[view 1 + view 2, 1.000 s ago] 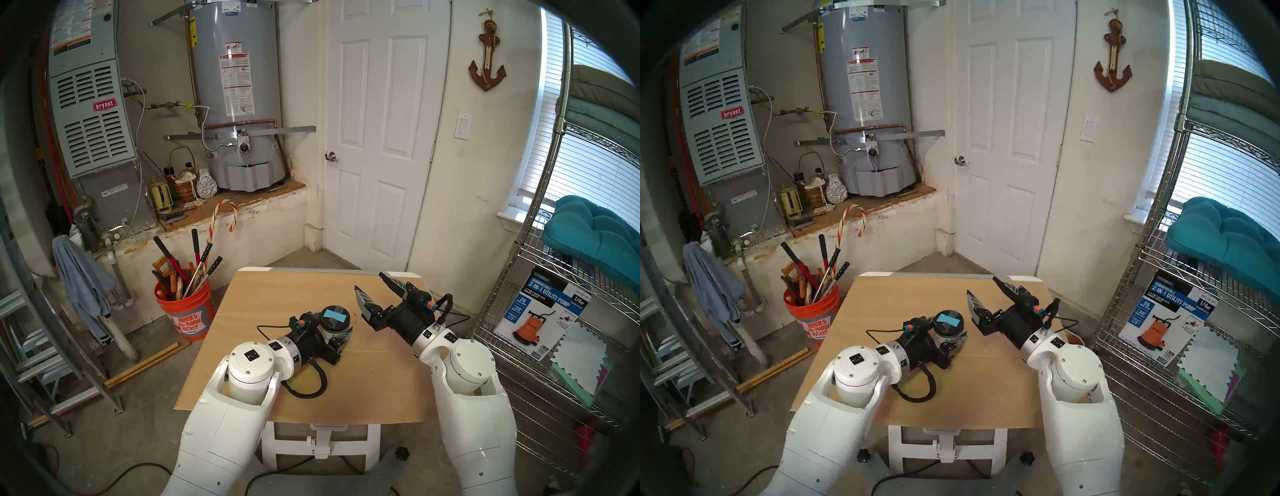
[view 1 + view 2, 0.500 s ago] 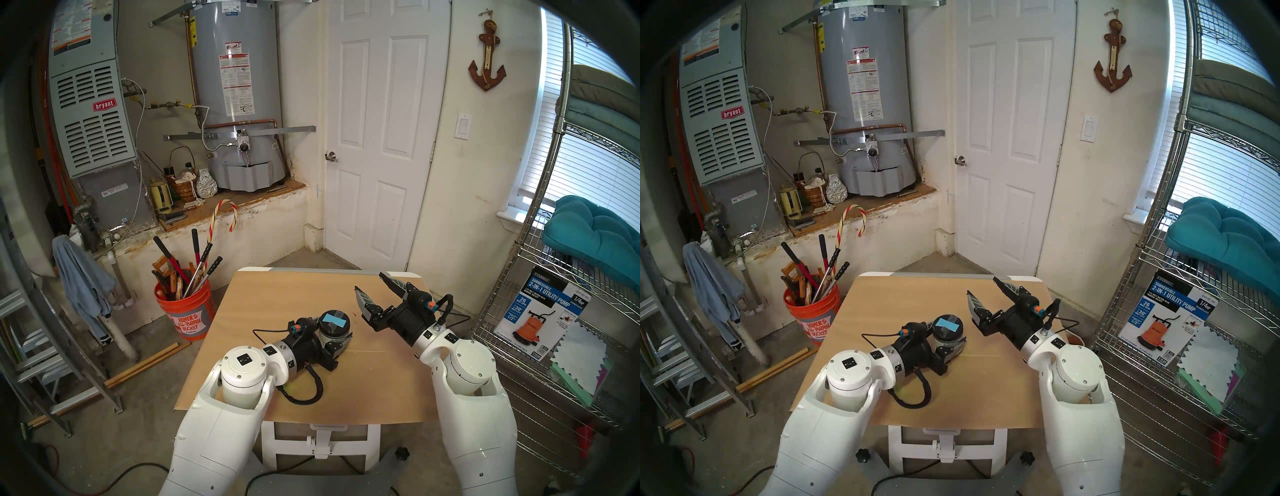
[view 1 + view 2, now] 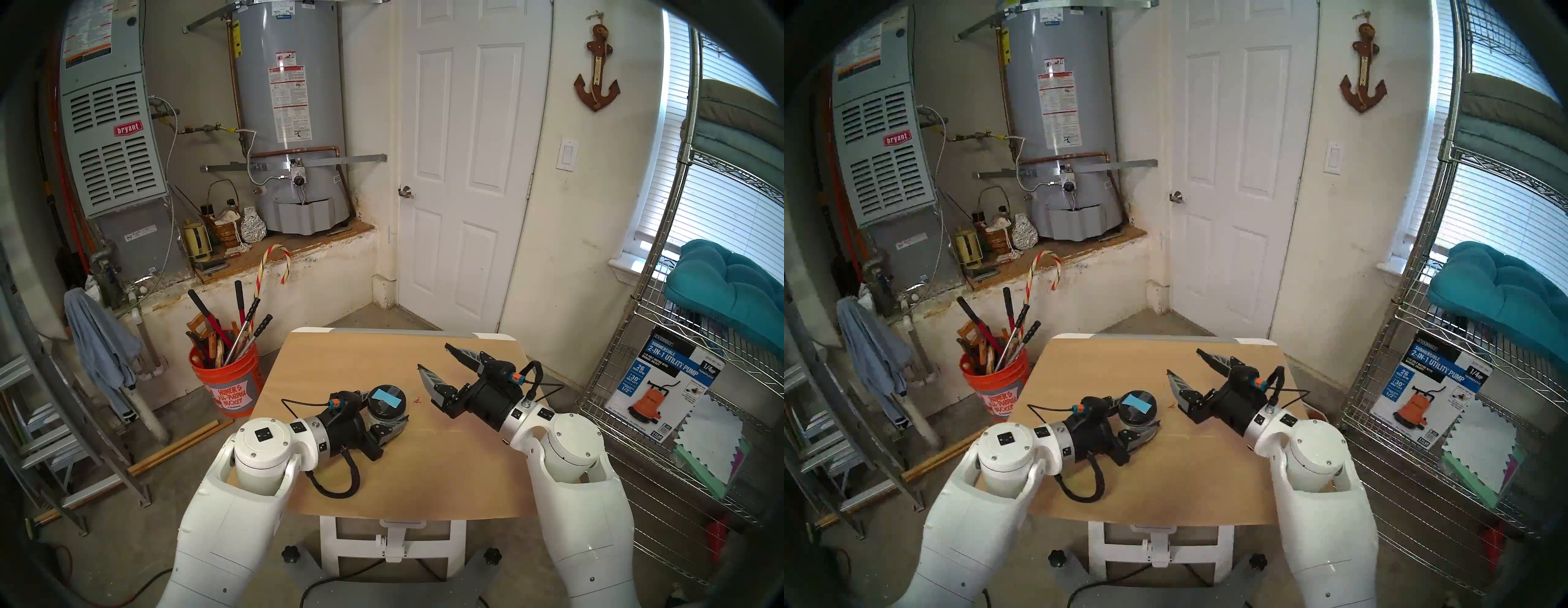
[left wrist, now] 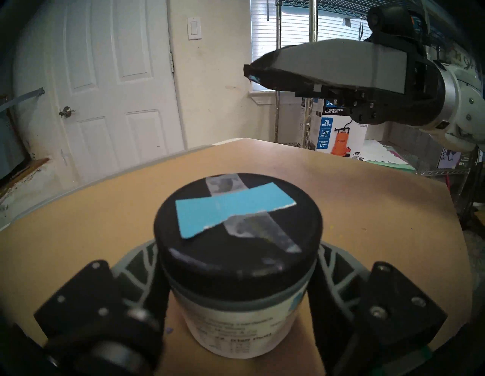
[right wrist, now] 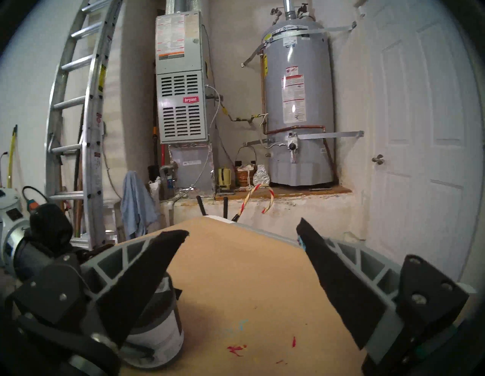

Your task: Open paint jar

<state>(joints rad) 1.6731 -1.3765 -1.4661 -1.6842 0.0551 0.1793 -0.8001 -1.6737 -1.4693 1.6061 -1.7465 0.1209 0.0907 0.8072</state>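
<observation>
The paint jar point(image 3: 386, 401) stands upright at the left middle of the tan tabletop point(image 3: 424, 475). It has a black lid with a light-blue tape strip point(image 4: 233, 212) and a white label on its body point(image 4: 236, 323). My left gripper point(image 3: 384, 411) is shut on the jar's body just below the lid, one finger point(image 4: 136, 265) on each side. My right gripper point(image 3: 433, 356) hovers open to the jar's right, a little above lid height, holding nothing. From the right wrist, the jar point(image 5: 160, 328) shows partly behind the left finger point(image 5: 147, 265).
Small red paint specks point(image 3: 418, 400) lie on the board between the grippers. An orange bucket of tools point(image 3: 229, 382) stands on the floor left of the table. A wire shelf point(image 3: 679, 382) is close on the right, a ladder point(image 3: 63, 424) at far left.
My left gripper closed on the jar and drew it left and nearer across the table. My right gripper followed to the left and stayed open.
</observation>
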